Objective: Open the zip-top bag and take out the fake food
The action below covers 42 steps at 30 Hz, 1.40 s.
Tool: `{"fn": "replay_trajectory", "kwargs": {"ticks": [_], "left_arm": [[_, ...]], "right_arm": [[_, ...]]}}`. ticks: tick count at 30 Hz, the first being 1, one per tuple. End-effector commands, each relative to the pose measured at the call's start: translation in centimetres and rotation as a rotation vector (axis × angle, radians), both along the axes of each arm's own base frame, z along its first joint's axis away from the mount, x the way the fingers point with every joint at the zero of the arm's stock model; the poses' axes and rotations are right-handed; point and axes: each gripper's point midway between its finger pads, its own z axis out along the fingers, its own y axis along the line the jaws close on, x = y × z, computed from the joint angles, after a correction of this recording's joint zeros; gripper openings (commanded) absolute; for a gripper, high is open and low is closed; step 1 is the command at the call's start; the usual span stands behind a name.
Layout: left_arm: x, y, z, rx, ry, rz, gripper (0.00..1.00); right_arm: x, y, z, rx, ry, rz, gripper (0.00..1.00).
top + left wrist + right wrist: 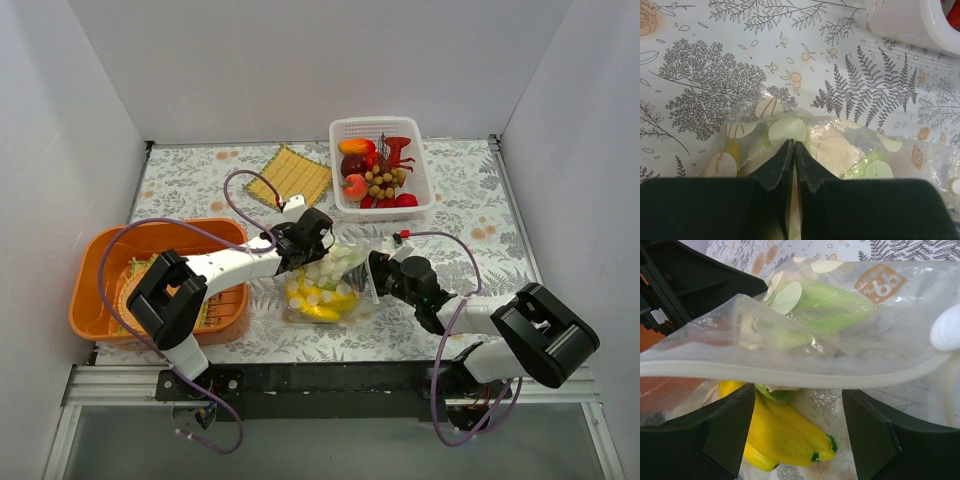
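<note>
The zip-top bag [325, 285], clear with white dots, lies at the table's middle. Inside it I see a yellow banana bunch [785, 435] and a green-white leafy vegetable [825, 305]. My left gripper [302, 252] is shut on the bag's upper film; in the left wrist view its jaws [794, 144] pinch the dotted plastic [840, 155]. My right gripper [375, 275] is open at the bag's mouth. In its wrist view the fingers [799, 405] straddle the banana bunch without closing on it, and the bag's zip strip [790, 375] runs across above them.
A white slotted basket [380, 124] at the back right holds a red lobster, a grape bunch and round fruit; its corner shows in the left wrist view [905, 22]. An orange basin [100, 250] stands at the left. A yellow woven mat [290, 175] lies at the back.
</note>
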Motion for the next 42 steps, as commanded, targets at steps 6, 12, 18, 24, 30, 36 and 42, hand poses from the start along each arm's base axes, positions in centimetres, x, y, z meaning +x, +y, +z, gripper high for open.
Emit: {"fn": "replay_trajectory", "kwargs": {"ticks": [6,12,18,24,30,36,42], "left_arm": [[-2.6,0.2,-1.7,-0.019,0.082,-0.051,0.03],[-3.3,-0.2,-2.0,-0.05,0.101,-0.074,0.02],[-2.6,0.1,1.8,-0.077,0.022,-0.071,0.23],[-3.6,2.8,4.7,-0.069,-0.001,0.012,0.5],[-6.0,4.8,4.2,-0.086,0.05,0.05,0.49],[-7.7,4.5,1.8,-0.1,0.124,0.007,0.47],[-8.1,3.5,1.2,-0.152,0.134,-0.03,0.53]], "right_arm": [[2.4,2.7,2.8,0.066,-0.075,-0.003,0.8],[3.1,3.3,1.9,0.063,-0.048,-0.016,0.8],[2.9,2.9,1.2,0.051,-0.038,-0.025,0.43],[2.4,1.0,1.5,0.02,-0.051,-0.08,0.14],[2.2,-0.2,1.9,0.01,-0.058,-0.12,0.1],[1.9,-0.2,2.4,0.025,-0.075,-0.109,0.08],[2.1,-0.2,2.9,-0.004,-0.091,-0.102,0.08]]}}
